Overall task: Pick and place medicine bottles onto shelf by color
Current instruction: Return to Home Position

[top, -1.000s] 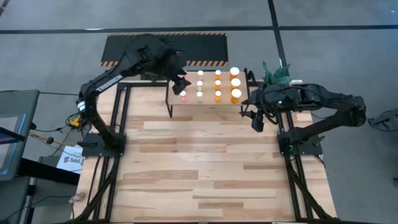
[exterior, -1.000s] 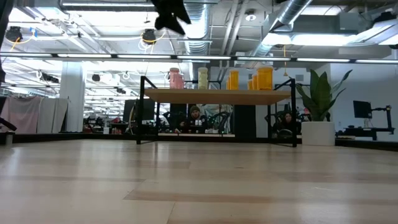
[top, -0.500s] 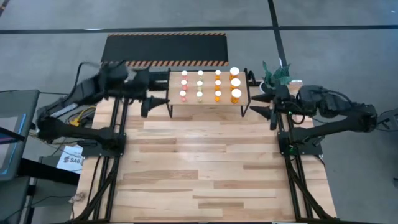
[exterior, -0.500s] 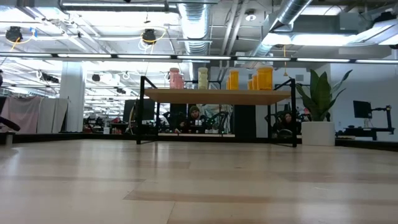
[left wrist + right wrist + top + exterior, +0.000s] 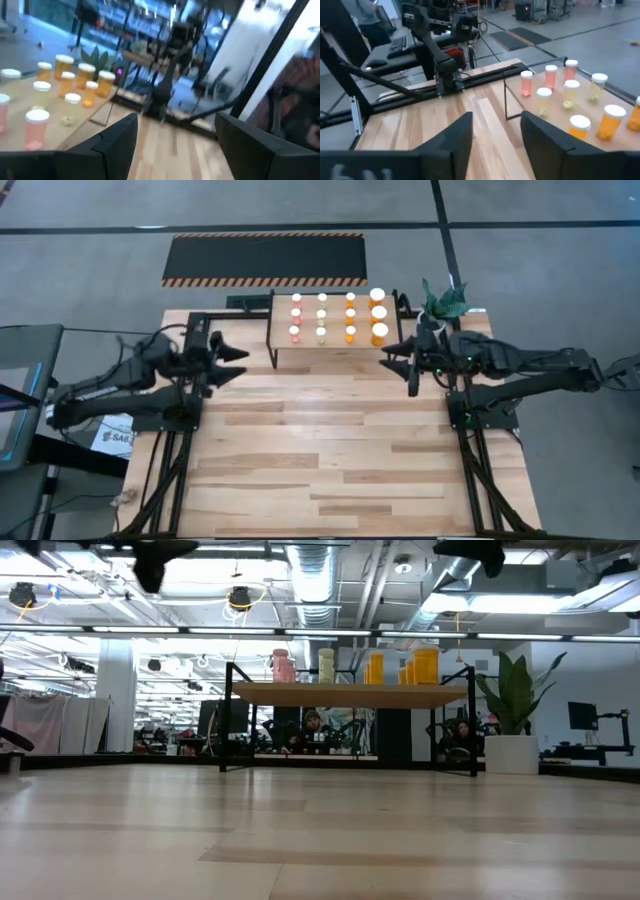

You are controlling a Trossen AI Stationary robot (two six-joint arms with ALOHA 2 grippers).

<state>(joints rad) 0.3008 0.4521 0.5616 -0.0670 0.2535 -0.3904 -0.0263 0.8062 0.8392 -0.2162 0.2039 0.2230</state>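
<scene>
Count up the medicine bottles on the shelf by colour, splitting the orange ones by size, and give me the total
Pink bottles: 3
Yellow-green bottles: 3
Small orange bottles: 3
Large orange bottles: 3
Total on the shelf: 12

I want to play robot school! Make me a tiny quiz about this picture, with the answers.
1. True or false: the left gripper holds a bottle.
2. Which bottles stand nearest the plant? A pink, B orange, C yellow-green.
3. Fill in: all the medicine bottles stand on the ____.
Key: 1 false: it and the right gripper are open and empty. 2 B, the orange bottles. 3 shelf.
</scene>
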